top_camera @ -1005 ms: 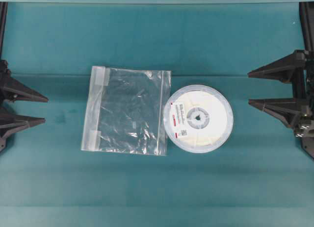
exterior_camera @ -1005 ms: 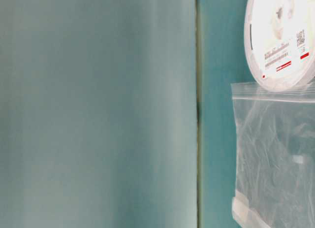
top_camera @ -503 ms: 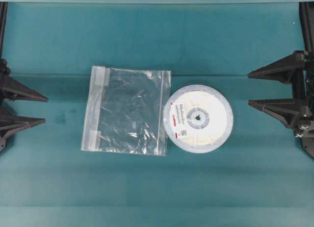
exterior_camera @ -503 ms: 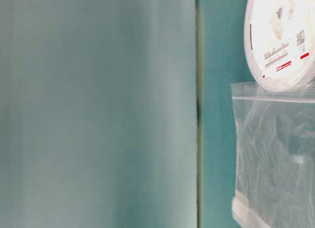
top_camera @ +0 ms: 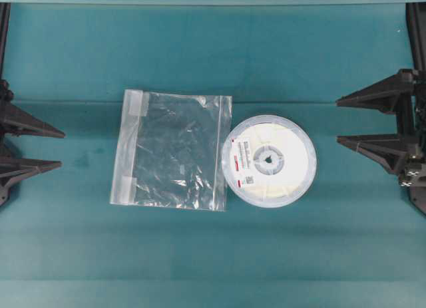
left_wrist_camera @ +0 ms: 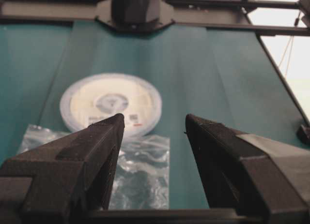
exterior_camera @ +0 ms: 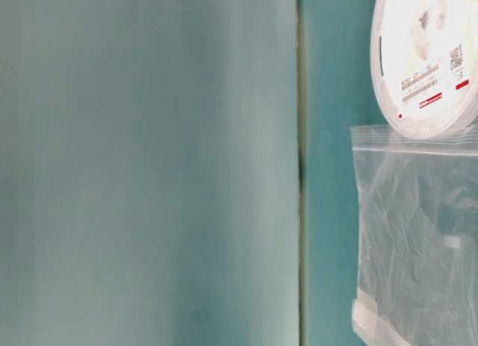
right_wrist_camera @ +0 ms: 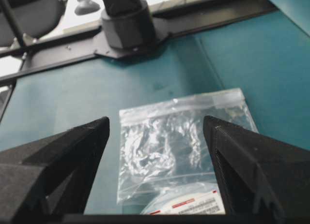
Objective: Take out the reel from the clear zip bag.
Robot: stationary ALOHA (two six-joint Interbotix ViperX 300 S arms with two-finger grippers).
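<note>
Left gripper sat at the left edge of the desk, jaws wide apart, nothing between them, well clear of the bag. Seen from its wrist camera, just beyond the fingertips lay the clear zip bag, flat and crinkled on the teal surface; past the bag lay the reel, and the right arm's base stood at the far edge.

Overhead: clear zip bag lay left of the desk's centre, whitish zip strip along its right side, nearest the reel; two pale tape-like patches showed along its left side. The bag looked empty. The reel lay flat just right of centre, entirely outside the bag, its rim touching or just overlapping the zip edge; grey hub up, label with red stripe towards the bag.

Right gripper at the right edge of the desk, jaws equally spread, holding nothing, well apart from the reel.

Table-level view: reel and bag side by side, reel rim meeting the zip strip
</note>
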